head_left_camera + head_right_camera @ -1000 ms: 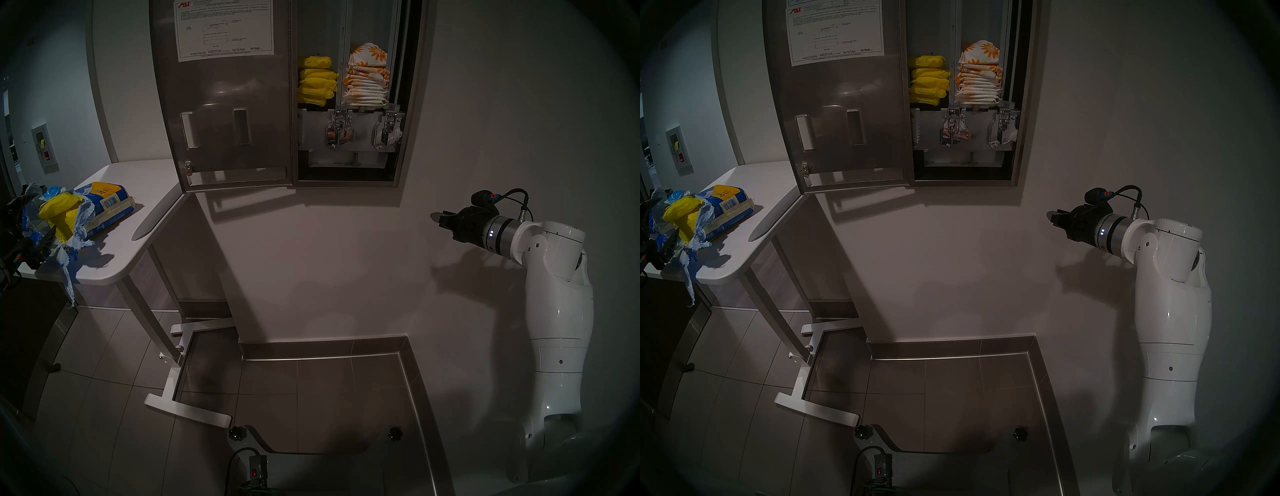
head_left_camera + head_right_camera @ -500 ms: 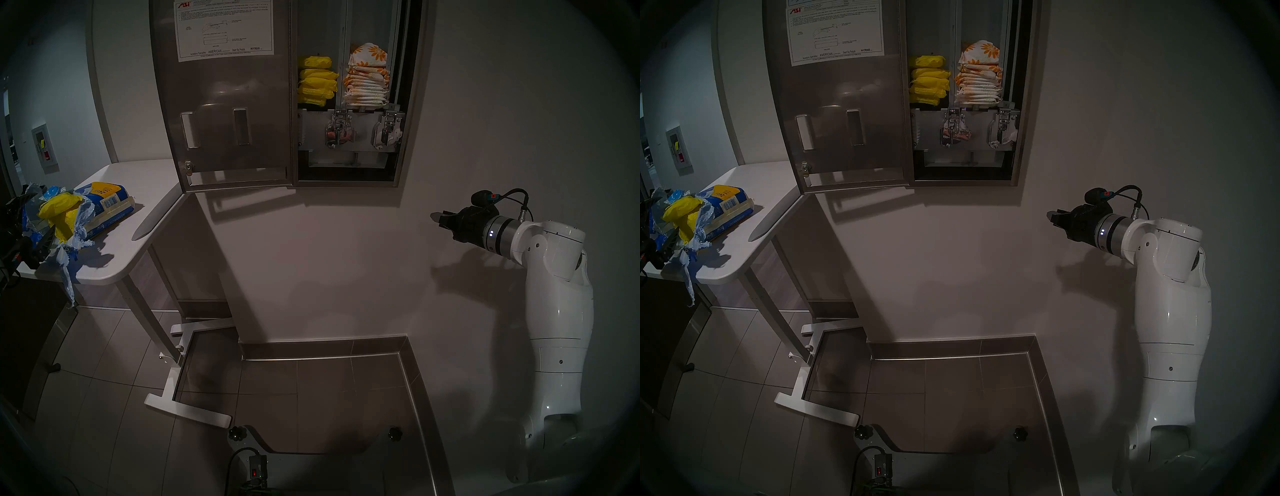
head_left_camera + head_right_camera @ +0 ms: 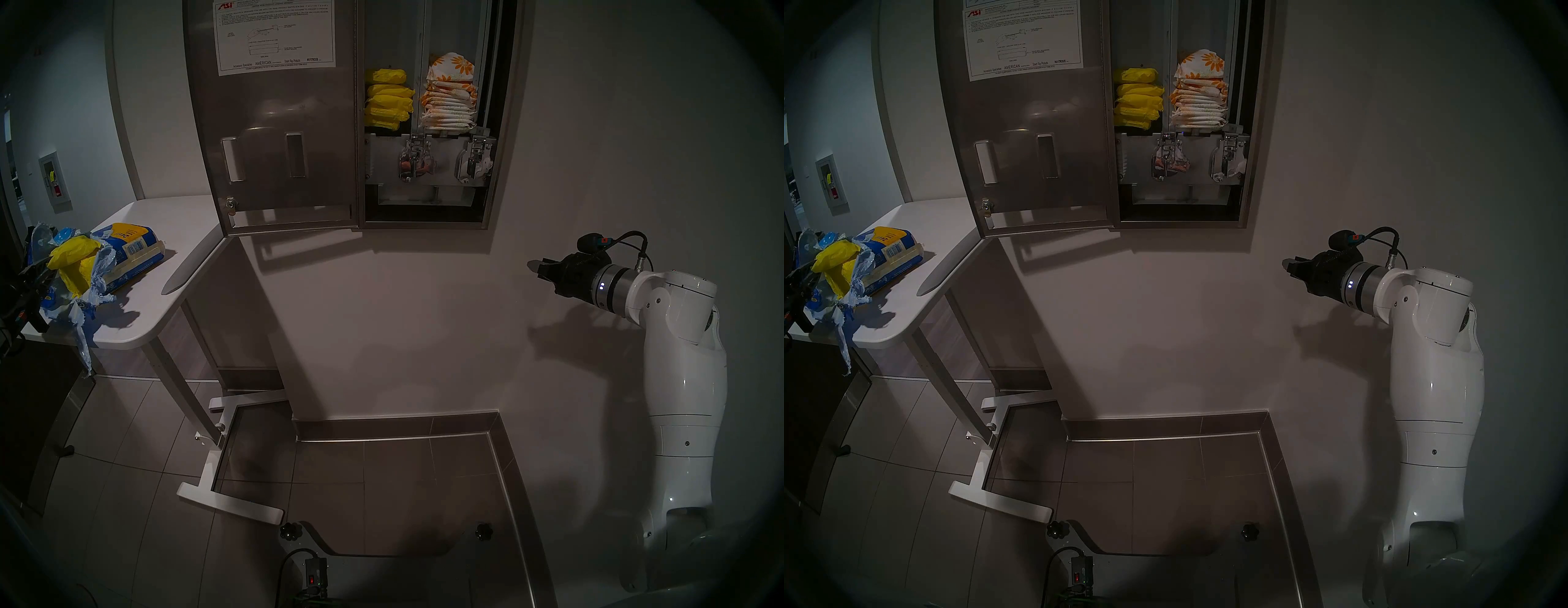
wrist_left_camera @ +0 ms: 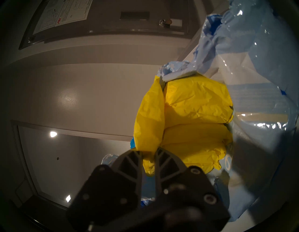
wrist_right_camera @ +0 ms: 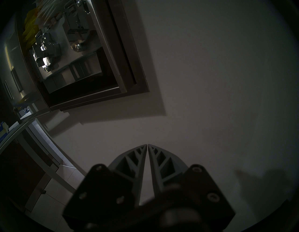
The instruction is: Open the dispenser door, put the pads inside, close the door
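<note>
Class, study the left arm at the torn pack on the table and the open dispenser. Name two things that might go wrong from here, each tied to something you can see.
1. The left gripper pinches only a corner of a yellow pad; the pad may slip out on lifting.
2. The torn blue pack wraps the pads, so it may drag along the table.

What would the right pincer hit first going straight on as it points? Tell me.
Most likely the bare wall. The right pincer points straight at it and nothing shows in between, though how far off the wall is stays unclear.
</note>
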Controlling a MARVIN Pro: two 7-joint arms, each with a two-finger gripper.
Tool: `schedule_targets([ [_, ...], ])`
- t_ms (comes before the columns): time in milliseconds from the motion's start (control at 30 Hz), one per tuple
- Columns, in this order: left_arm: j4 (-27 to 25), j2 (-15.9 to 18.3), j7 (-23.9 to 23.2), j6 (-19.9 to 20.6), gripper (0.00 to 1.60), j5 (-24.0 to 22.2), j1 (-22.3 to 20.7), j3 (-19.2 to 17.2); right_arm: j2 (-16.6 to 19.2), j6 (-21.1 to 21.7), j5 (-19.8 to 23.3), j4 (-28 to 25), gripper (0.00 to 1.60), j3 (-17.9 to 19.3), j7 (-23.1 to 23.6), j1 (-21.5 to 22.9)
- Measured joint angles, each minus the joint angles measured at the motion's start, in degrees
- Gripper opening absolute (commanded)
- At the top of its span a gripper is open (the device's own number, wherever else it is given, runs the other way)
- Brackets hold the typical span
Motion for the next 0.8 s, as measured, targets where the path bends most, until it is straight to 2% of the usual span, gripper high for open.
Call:
schedule_targets([
  [433, -0.7, -0.16, 0.35, -0.55, 0.0, -0.21, -0.37, 0.6, 0.01, 0.0, 0.03, 0.0, 0.52, -0.01, -0.02, 0.0],
  [800, -5.82, -4.1, 0.89, -2.33, 0.0, -3.38, -0.36, 0.25, 0.02, 0.0, 0.06, 0.0, 0.52, -0.02, -0.02, 0.0],
])
